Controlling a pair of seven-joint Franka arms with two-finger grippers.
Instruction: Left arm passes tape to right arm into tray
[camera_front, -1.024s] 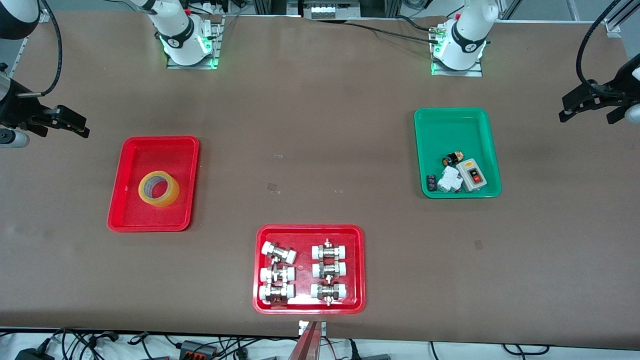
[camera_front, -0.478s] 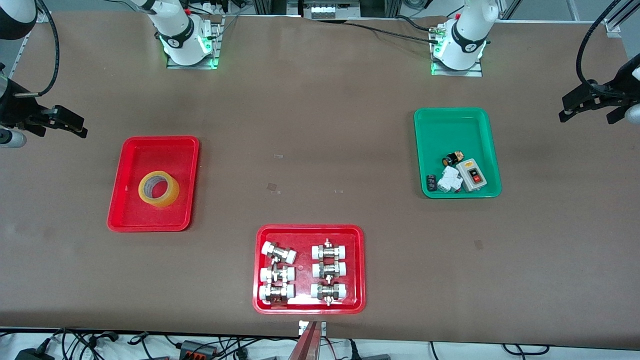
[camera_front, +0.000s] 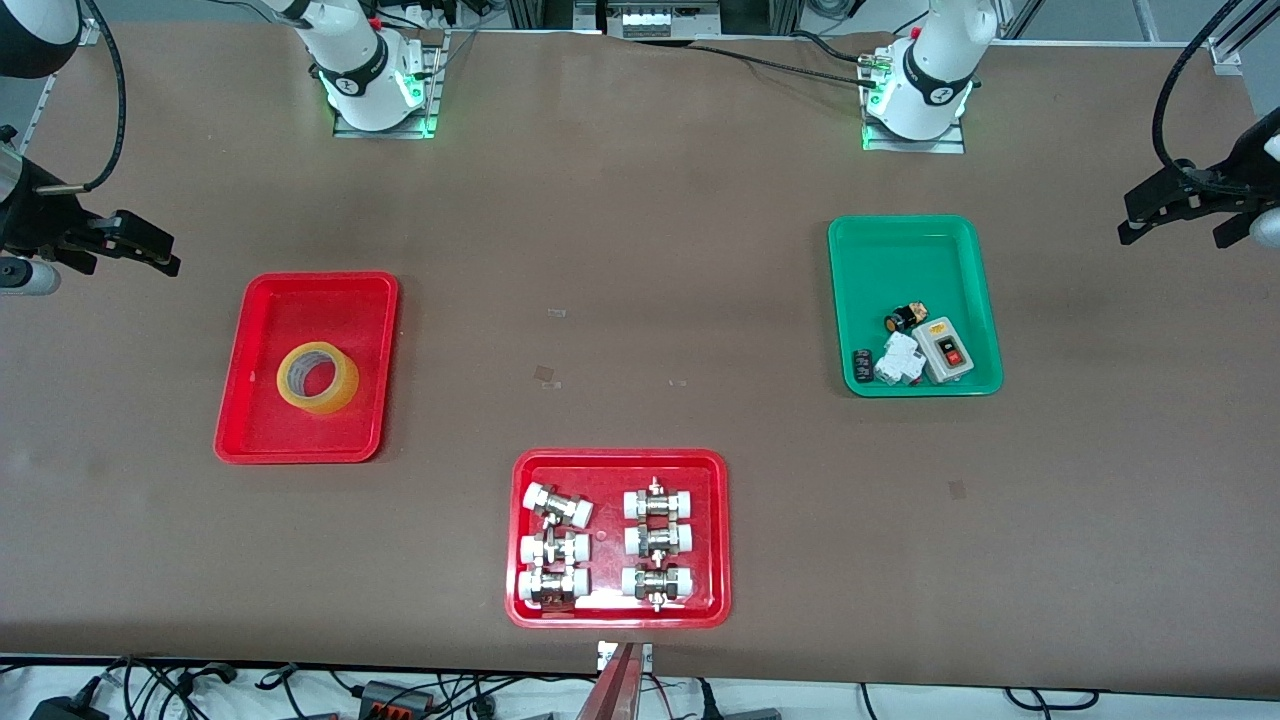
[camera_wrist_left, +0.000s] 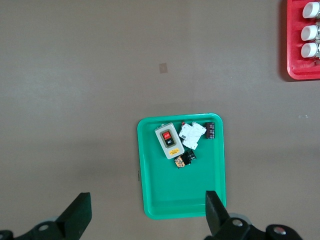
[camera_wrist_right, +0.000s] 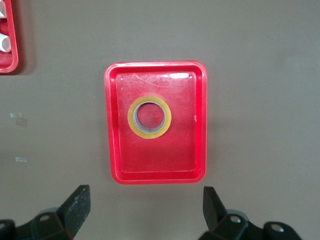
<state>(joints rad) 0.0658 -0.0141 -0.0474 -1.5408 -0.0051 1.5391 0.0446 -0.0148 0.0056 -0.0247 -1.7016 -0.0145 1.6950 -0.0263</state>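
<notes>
The yellow tape roll (camera_front: 341, 394) lies flat in the plain red tray (camera_front: 300, 300) toward the right arm's end of the table. In the right wrist view the tape (camera_wrist_right: 131, 118) sits in the middle of the tray (camera_wrist_right: 185, 150). My right gripper (camera_front: 150, 250) is open and empty, up in the air over the table's edge beside that tray; its own view shows it (camera_wrist_right: 145, 202) just off the tray's rim. My left gripper (camera_front: 1172, 232) is open and empty, high over the left arm's end of the table, and its own view shows it (camera_wrist_left: 147, 212) at the edge of a green tray.
A green tray (camera_front: 905, 260) with a switch box and small electrical parts lies toward the left arm's end; it also shows in the left wrist view (camera_wrist_left: 180, 195). A wider red tray (camera_front: 620, 465) with several pipe fittings lies nearest the front camera.
My right gripper shifted slightly and came back. The tape, the trays and the left arm have not moved.
</notes>
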